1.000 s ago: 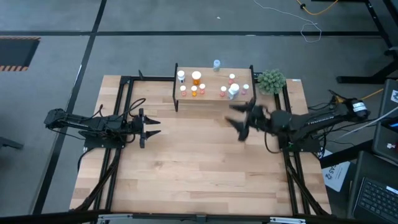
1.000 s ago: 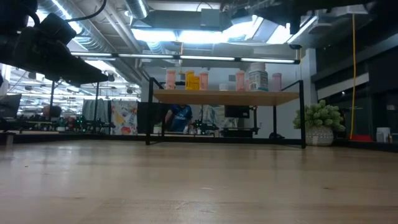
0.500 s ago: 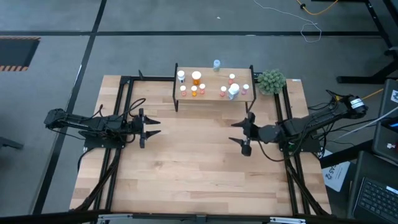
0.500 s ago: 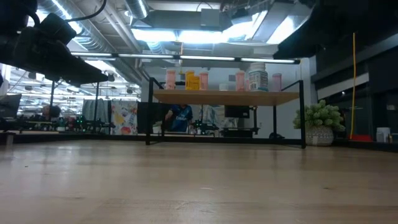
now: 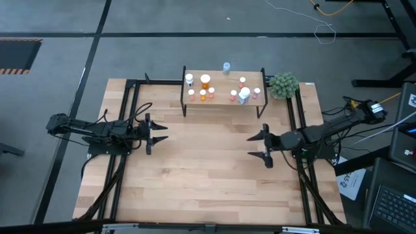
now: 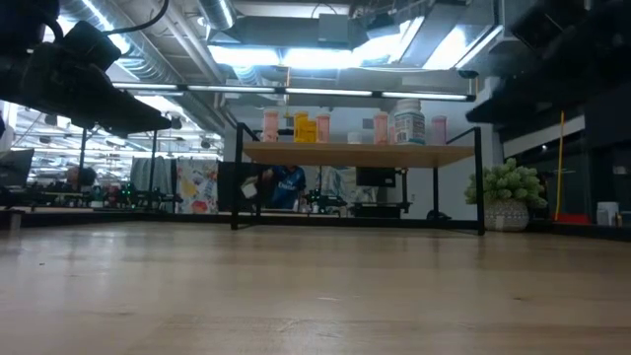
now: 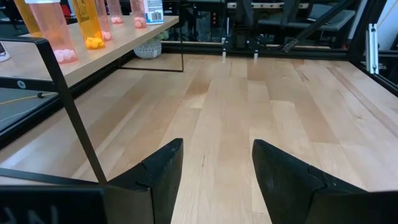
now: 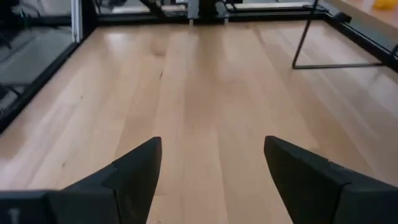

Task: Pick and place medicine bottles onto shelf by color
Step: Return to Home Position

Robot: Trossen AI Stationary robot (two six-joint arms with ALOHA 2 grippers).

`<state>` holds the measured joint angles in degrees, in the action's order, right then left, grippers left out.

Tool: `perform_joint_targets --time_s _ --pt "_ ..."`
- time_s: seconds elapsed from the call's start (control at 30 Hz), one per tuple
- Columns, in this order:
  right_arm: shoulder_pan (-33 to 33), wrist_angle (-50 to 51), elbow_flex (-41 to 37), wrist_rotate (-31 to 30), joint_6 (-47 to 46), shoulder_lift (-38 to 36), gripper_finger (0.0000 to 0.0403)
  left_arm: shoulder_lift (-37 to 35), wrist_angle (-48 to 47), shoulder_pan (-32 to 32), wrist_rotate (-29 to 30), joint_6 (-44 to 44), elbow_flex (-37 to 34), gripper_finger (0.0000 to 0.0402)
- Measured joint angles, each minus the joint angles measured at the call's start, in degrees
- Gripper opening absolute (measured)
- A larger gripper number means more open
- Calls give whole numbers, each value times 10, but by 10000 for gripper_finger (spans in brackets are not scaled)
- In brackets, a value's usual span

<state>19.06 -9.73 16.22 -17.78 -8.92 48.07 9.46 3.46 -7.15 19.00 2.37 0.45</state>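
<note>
The shelf, a low light-wood board on black legs, stands at the table's far middle. Several white-capped medicine bottles stand upright on it: orange and pink ones toward its left, pink ones and a larger white one toward its right; the low view shows them in a row. My left gripper is open at the table's left, level, with nothing between its fingers. My right gripper is open over the table's right part, clear of the shelf, with only bare wood between its fingers.
A small potted green plant stands right of the shelf. One bottle sits on the shelf's far edge. Black frame rails run along the table's left and right sides. Bare wood lies between the arms.
My right gripper has drawn back from near the shelf's right end toward the table's right and near edges and sunk, turning on the way. It stays open and holds nothing. The bottles stand as before.
</note>
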Motion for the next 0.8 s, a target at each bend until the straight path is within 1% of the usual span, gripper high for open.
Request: perform_joint_targets --time_s 0.17,0.33,0.47,0.63,0.8 --pt "1 24 -32 -1 -13 -64 287 0 0 0 0 0 0 189" --pt "1 12 -41 25 -58 -100 287 0 0 0 0 0 0 189" --pt "0 -6 -62 25 -56 -138 287 0 0 0 0 0 0 189" --pt "0 -2 -100 25 -57 -181 287 0 0 0 0 0 0 189" --pt "-17 -2 -145 24 -57 -240 287 0 0 0 0 0 0 189"
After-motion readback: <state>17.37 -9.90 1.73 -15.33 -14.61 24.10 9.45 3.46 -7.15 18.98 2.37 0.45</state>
